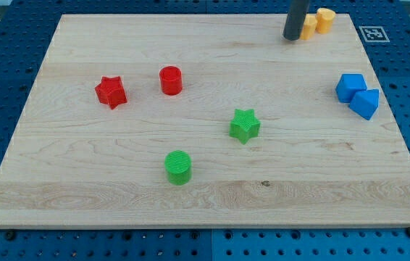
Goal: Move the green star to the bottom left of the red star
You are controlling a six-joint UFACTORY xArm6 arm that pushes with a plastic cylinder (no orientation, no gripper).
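The green star (245, 125) lies a little right of the board's middle. The red star (111, 92) lies at the view's left, well apart from it. My tip (291, 38) is at the view's top right, next to two yellow blocks, far above and to the right of the green star. It touches neither star.
A red cylinder (171, 80) stands just right of the red star. A green cylinder (178, 167) stands below and left of the green star. Two yellow blocks (318, 22) sit at the top right. Two blue blocks (358, 95) sit near the right edge of the wooden board (60, 196).
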